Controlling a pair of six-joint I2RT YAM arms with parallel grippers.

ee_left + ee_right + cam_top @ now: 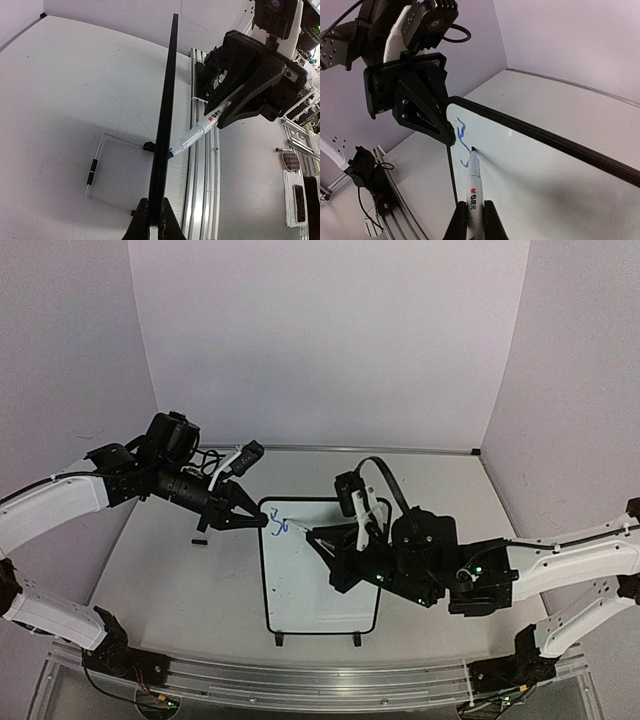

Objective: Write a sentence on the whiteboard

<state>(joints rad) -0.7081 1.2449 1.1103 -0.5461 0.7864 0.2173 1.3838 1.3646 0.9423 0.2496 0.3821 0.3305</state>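
right pincer [475, 220] closed narrow on the marker [474, 192], barrel between the fingers, tip touching the whiteboard [535, 165] near its upper left corner. left pincer [155, 222] clamped on the frame at that same corner, steadying it; from the left wrist the board shows edge-on only. whiteboard sits mid-desk [180, 585] between the two arms, portrait, its two feet toward the arm bases. the sentence [462, 134] is barely begun: a few blue strokes beside the left pincer's fingers. judgement: step in hand is writing the first word; nearly all of the task is left. next move calls for short, light strokes running rightward along the top line, tip pressure even and the left grip firm so the board does not rock or slide. unclear: the strokes are too small to read as letters in any view; how steeply the board leans cannot be told; a bent wire piece [95, 170] with a black sleeve lies behind the board, and whether it props the board is hard to say; the right arm covers part of the board's right edge in the top view.
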